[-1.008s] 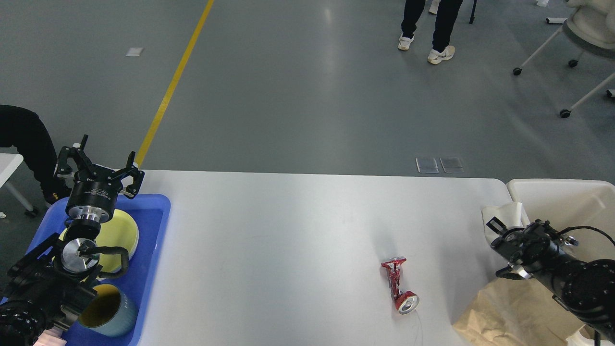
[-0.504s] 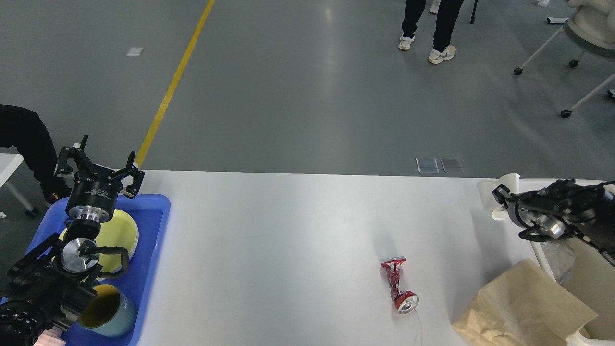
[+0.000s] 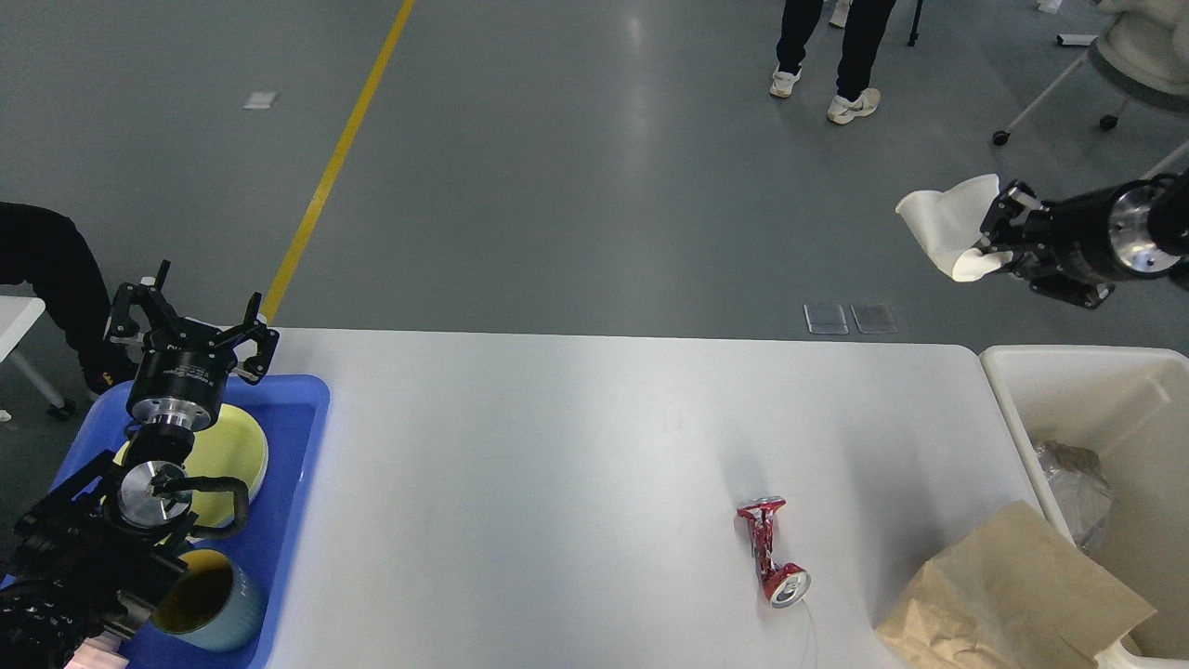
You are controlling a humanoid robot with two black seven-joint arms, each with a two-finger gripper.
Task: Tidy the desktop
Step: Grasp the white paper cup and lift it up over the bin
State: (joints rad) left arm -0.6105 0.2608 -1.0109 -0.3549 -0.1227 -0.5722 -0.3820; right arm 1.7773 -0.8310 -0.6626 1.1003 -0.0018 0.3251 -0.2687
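Holding a crumpled white paper (image 3: 949, 223) pinched between its fingers, your right gripper (image 3: 992, 234) hangs high above the floor beyond the desk's far right corner, well above the cream bin (image 3: 1012, 390) that stands against the desk's right edge. That height and place suggest the scrap is meant for the bin, though the gripper is not yet over its opening; you would need to bring it nearer and lower before letting go, or the light paper may drift and miss.

Your left gripper (image 3: 190, 316) points level, forward, with its fingers spread and nothing between them, poised over the far end of the blue tray (image 3: 302, 437) at the desk's left edge. The tray carries a yellow plate (image 3: 232, 455) and, nearer you, a cup (image 3: 209, 609) standing upright, so dishes appear to be gathered there.

The desk (image 3: 557, 446) itself, a broad glossy white top, fills the lower half of the view. Two things remain on it: a crushed red can (image 3: 771, 553) lying right of centre toward the near edge, and a brown paper bag (image 3: 1012, 595) at the near right corner, overlapping the bin's rim. Both look like rubbish, so the tidying seems partly done.
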